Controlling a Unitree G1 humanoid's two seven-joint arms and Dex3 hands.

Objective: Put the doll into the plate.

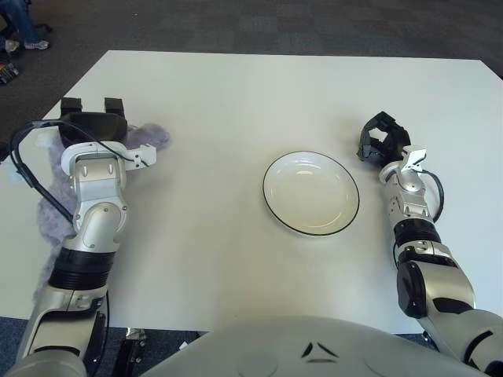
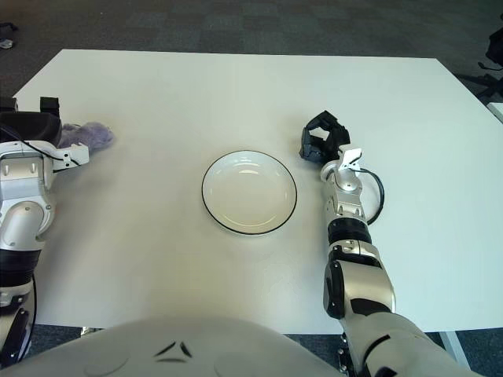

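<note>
Doll [image 1: 149, 138] is found at the surface's [image 1: 236, 94] left edge, covered by the left hand [image 1: 94, 126]; its fingers are half open. Plate [image 1: 310, 193] is empty at centre. Right hand [image 1: 383, 137] is curled, holding nothing, right of it.

Bright, even light is falling from above on the white table [image 1: 236, 94], and the tabletop is looking almost without shade. Only thin, soft shadows are lying under the plate [image 1: 311, 193] rim and beside the right hand [image 1: 383, 138] near the right edge. A weak glare is shining inside the plate and on the metal of the arms. The dark floor beyond the far edge is staying dim. Both views are looking sharp; the table edges are appearing straight, without clear bending at the corners.
</note>
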